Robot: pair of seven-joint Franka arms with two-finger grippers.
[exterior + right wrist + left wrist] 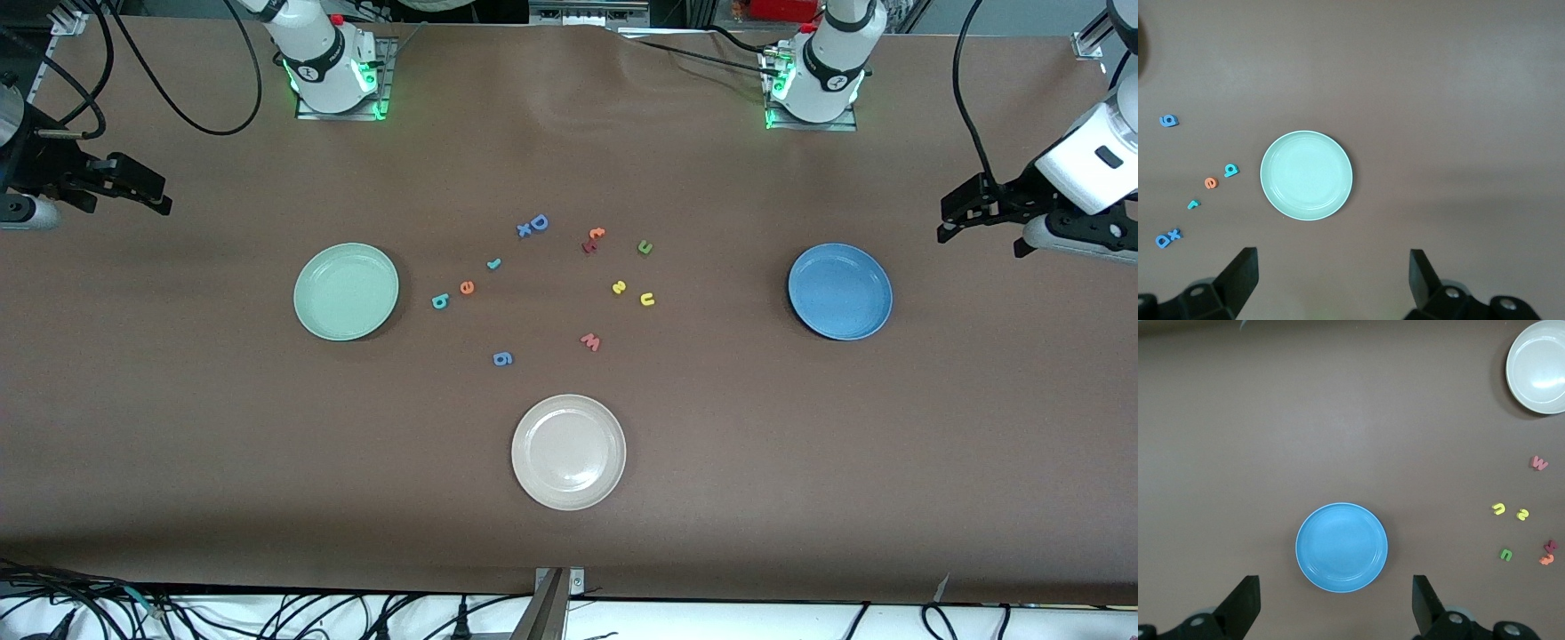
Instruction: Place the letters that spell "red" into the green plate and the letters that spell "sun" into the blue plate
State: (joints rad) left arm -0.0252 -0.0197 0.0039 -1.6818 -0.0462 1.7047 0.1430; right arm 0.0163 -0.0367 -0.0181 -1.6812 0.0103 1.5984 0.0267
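I see no step begun. Green plate (346,292) and blue plate (840,292) bare; red letters (467,286) and sun letters (646,300) lie between. Left gripper (969,212), right gripper (133,187) released, waiting at table ends. Next I judge: descend onto tiny letter, pinch precisely.

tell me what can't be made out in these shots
- Orange-and-dark-red pair: too small in the front view to read which letters they are; near the frame edge in the left wrist view.
- Teal letter by the green plate: "b" or "d" depends on how it is turned.
- Right gripper and left gripper: both open, over bare table at their own ends; the arms above them are cut off by the front view's edges.
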